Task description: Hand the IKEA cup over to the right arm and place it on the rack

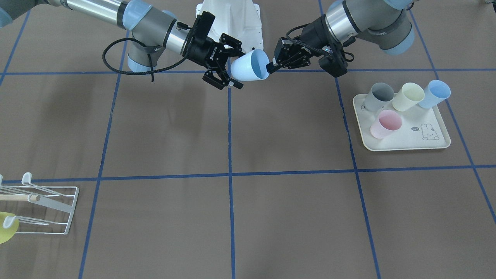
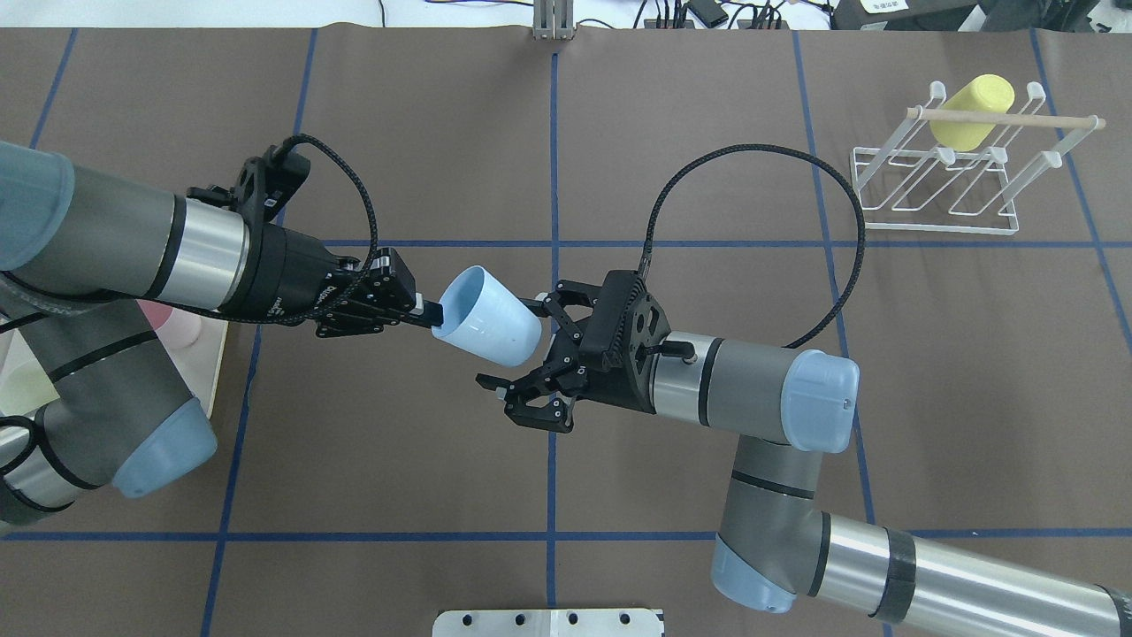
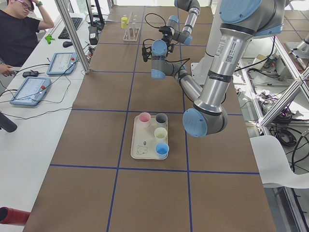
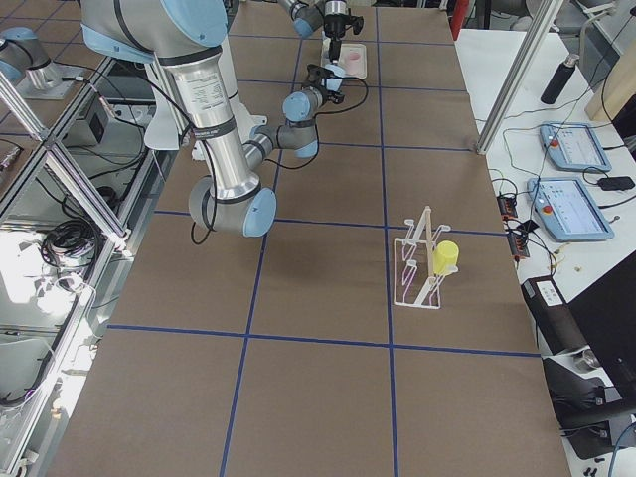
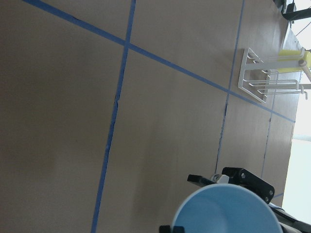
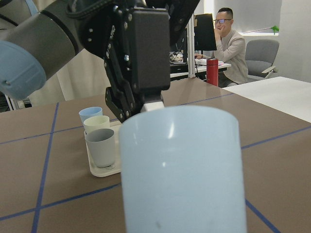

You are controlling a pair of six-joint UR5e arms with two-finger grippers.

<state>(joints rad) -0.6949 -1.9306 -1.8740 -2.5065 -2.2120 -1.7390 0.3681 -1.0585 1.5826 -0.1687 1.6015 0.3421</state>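
Observation:
A light-blue IKEA cup [image 2: 486, 320] hangs in the air over the table's middle, lying sideways. My left gripper [image 2: 428, 314] is shut on its rim, one finger inside the mouth. Around the cup's base my right gripper [image 2: 513, 343] stands open, its fingers spread on either side and apart from the wall. The front-facing view shows the same: cup [image 1: 248, 66], left gripper [image 1: 271, 66], right gripper [image 1: 231, 62]. The right wrist view shows the cup's side wall low in the middle. The white wire rack [image 2: 937, 190] stands at the far right with a yellow cup [image 2: 971, 111] on it.
A cream rabbit-print tray [image 1: 407, 144] on my left side holds grey [image 1: 379, 97], cream [image 1: 407, 97], blue [image 1: 434, 93] and pink [image 1: 385, 124] cups. A person [image 3: 19, 34] sits at a side desk with tablets. Blue tape lines grid the brown table.

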